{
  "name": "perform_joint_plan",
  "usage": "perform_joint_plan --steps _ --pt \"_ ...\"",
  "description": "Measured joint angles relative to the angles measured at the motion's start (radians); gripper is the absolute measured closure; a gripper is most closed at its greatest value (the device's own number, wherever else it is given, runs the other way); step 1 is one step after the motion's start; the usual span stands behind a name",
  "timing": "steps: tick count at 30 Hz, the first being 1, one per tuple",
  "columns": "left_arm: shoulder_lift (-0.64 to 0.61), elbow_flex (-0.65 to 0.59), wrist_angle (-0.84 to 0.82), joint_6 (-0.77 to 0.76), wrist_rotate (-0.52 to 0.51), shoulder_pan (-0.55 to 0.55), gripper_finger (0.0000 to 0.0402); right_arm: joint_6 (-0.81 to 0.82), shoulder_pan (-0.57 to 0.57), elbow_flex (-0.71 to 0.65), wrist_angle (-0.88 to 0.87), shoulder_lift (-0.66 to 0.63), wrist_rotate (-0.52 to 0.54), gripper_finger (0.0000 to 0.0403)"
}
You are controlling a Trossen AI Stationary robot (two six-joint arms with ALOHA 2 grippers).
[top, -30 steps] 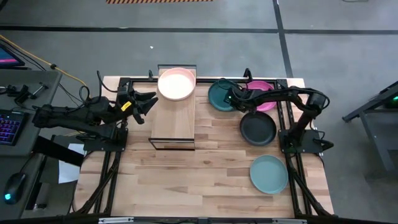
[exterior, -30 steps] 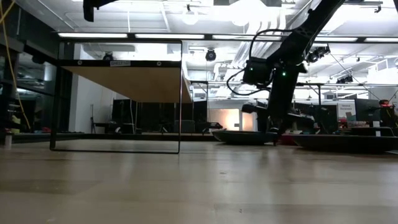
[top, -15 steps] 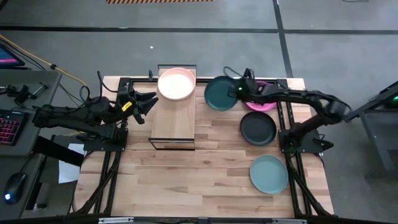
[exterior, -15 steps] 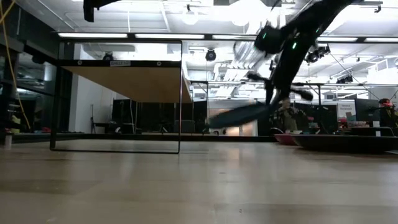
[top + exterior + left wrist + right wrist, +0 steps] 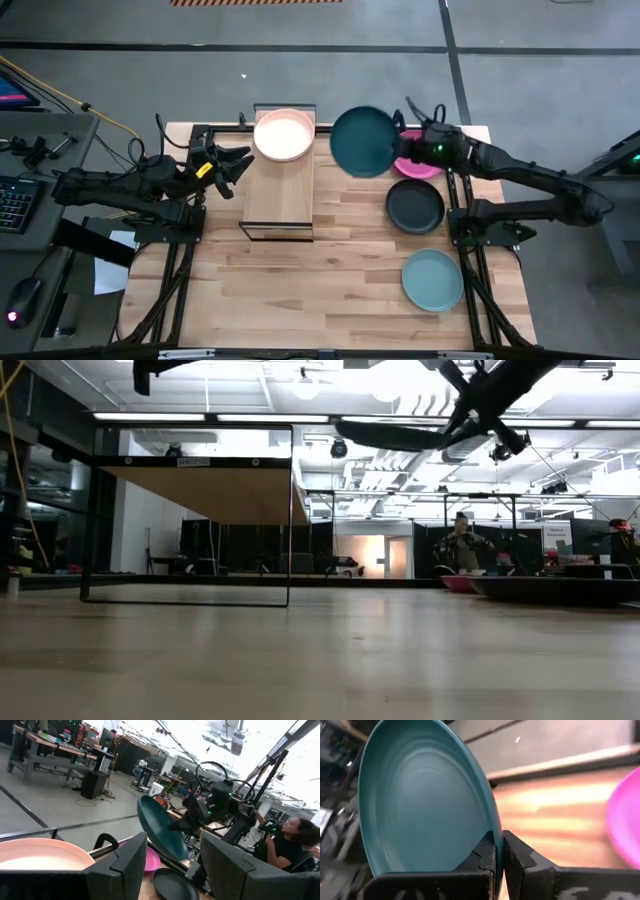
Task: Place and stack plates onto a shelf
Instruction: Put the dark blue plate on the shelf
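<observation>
Wooden tabletop (image 5: pixel 300 280) holds the shelf (image 5: pixel 281 190) at about 11 o'clock. One plate is on it, the pale peach plate (image 5: pixel 284 135) at its far end. The right gripper (image 5: pixel 413 140) is pinched tight on the rim of the dark teal plate (image 5: pixel 364 142), held up in the air just right of the shelf. The magenta plate (image 5: pixel 420 165), black plate (image 5: pixel 415 207) and light blue-green plate (image 5: pixel 433 280) wait at 3 o'clock. The left gripper (image 5: pixel 238 165) hangs open by the shelf. No writing can be read.
</observation>
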Motion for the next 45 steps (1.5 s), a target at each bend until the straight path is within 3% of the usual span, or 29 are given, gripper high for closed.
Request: perform_joint_plan --steps 6,10,15,23,28,34,45 --pt "0.000 0.000 0.000 0.000 -0.010 0.000 0.0227 0.138 0.225 0.000 0.167 0.152 0.037 0.0403" --pt "0.000 0.000 0.000 0.000 -0.011 0.000 0.0227 0.167 0.300 0.093 0.216 0.321 0.051 0.0403" --pt "0.000 0.000 0.000 0.001 -0.011 0.000 0.0227 0.154 0.286 0.264 0.164 0.495 0.093 0.0403" --pt "0.000 0.000 0.000 0.001 0.008 0.000 0.0227 0.061 0.269 0.513 0.074 0.704 -0.002 0.0403" --pt "0.000 0.000 0.000 0.011 0.013 -0.001 0.0227 0.039 0.282 0.637 -0.009 0.805 -0.005 0.0403" --pt "0.000 0.000 0.000 0.011 0.014 -0.001 0.0227 0.043 0.297 0.706 -0.007 0.873 -0.042 0.0403" --pt "0.000 0.000 -0.015 0.011 0.014 -0.001 0.0227 0.007 0.304 0.707 -0.006 0.888 -0.099 0.0403"
